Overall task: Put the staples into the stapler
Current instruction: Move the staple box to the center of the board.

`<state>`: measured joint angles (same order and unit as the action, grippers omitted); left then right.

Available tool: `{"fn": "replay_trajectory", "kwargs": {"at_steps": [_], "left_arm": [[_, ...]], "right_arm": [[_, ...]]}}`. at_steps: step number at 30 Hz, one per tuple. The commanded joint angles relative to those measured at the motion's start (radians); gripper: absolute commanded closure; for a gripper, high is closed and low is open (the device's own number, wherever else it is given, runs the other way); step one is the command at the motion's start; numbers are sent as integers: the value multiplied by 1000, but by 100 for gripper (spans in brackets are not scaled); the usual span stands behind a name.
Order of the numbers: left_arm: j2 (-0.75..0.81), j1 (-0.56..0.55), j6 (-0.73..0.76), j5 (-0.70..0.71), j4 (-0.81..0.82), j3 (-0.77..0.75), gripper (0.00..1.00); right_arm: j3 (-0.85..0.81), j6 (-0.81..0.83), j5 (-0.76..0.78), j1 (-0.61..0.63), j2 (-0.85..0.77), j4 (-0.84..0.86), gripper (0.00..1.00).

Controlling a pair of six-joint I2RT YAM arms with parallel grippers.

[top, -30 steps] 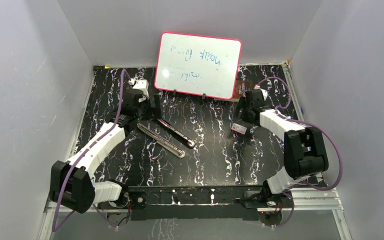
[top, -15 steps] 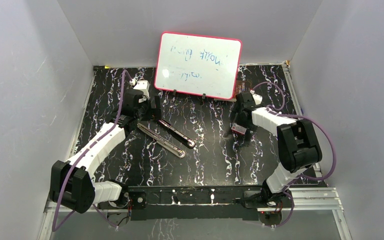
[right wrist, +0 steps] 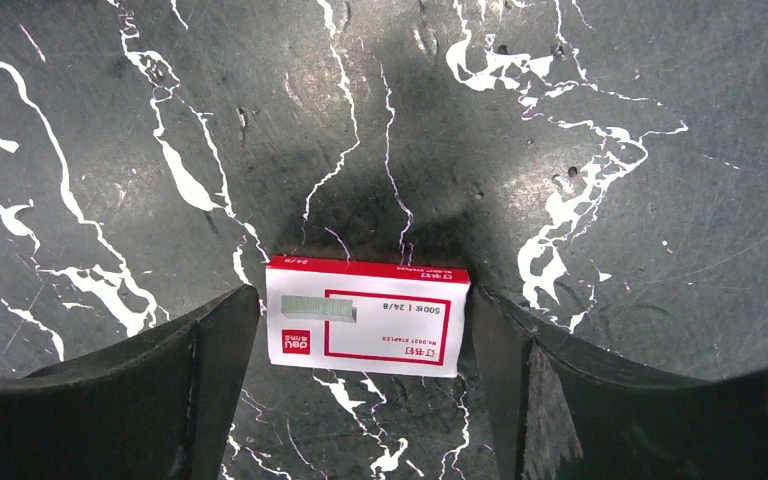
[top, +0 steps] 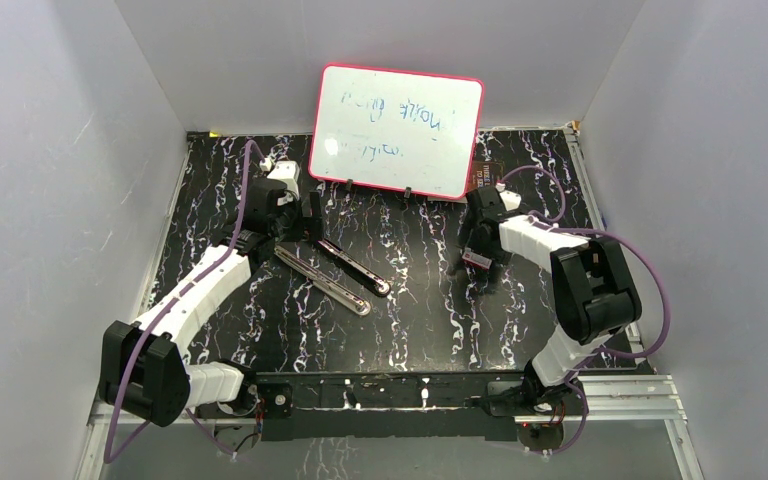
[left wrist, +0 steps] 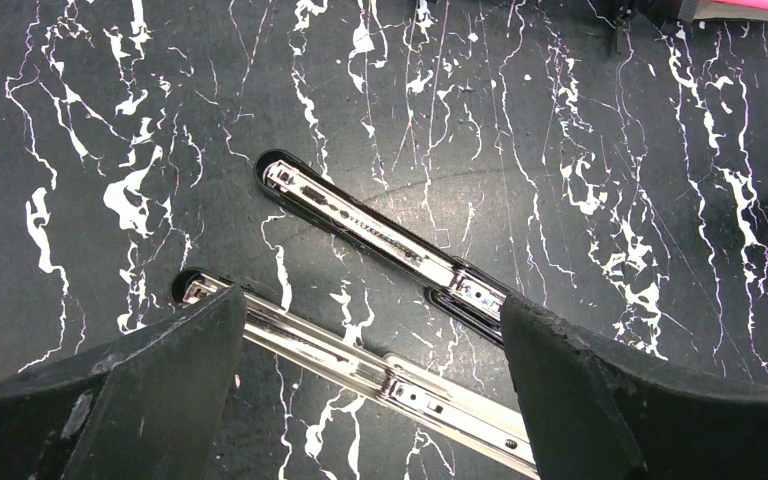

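Stapler [left wrist: 380,235] part-hidden behind released left claw [left wrist: 370,310]; right claw [right wrist: 363,300] straddles box [right wrist: 380,335], grip unclear.

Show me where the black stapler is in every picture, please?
Top external: the stapler lies splayed open, left of the middle, in front of the whiteboard.
Left wrist: its two halves run slantwise across the middle and lower part of the picture.
Right wrist: not in it.
Shared landmark: the black tabletop with white streaks shows in all three views.
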<state>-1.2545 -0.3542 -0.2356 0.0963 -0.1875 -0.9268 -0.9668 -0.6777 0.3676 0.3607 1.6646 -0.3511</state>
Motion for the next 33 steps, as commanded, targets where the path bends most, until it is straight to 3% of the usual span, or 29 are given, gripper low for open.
{"fn": "replay_trajectory", "kwargs": {"at_steps": [1, 17, 33], "left_arm": [[23, 6, 7, -6, -6, 2, 2], [16, 8, 7, 1, -9, -1, 2], [11, 7, 5, 53, -25, -5, 2]], "right_arm": [[-27, 0, 33, 10, 15, -14, 17], [-97, 36, 28, 118, 72, -37, 23], [-345, -127, -45, 313, 306, -21, 19]]}}
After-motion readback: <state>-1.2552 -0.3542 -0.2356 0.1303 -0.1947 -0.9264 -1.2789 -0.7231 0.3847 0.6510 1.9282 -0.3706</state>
